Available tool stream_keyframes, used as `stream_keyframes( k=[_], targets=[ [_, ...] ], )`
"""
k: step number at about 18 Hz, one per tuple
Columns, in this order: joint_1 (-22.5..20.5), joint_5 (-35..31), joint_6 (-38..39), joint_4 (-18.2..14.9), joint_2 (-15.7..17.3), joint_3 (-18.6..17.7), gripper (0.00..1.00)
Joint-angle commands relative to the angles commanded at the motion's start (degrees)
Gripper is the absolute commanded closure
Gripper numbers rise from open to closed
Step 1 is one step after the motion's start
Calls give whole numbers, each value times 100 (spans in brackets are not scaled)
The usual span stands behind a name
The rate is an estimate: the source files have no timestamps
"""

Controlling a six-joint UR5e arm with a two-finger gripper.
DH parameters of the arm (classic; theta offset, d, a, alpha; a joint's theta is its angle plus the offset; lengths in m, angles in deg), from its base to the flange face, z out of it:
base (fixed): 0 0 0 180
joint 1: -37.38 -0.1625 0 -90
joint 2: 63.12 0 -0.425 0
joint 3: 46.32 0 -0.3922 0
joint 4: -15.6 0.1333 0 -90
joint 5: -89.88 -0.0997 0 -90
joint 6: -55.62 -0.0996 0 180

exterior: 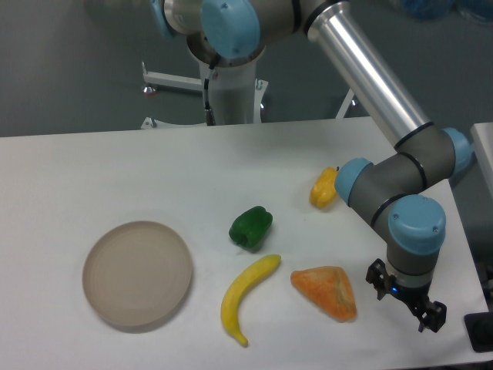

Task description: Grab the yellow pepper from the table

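Note:
The yellow pepper [323,188] is a small lumpy yellow-orange toy lying on the white table [115,169] at the right, partly hidden behind the arm's grey elbow joint. My gripper [406,299] hangs low over the table near the front right corner, well in front of the pepper and just right of the orange wedge. Its dark fingers [432,315] stand apart with nothing between them.
A green pepper [250,227] lies mid-table. A long yellow banana [245,297] and an orange triangular wedge [326,290] lie near the front. A beige round plate [137,274] sits at the front left. The arm's base [229,89] stands behind the table's far edge.

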Motion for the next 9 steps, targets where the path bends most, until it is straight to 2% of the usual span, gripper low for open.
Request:
stream_keyframes(
  k=[4,7,9],
  targets=[
    [44,-17,0,-9,70,-96,0],
    [44,-18,227,-70,254,-281,0],
    [44,-18,325,-341,465,-447,0]
  ],
)
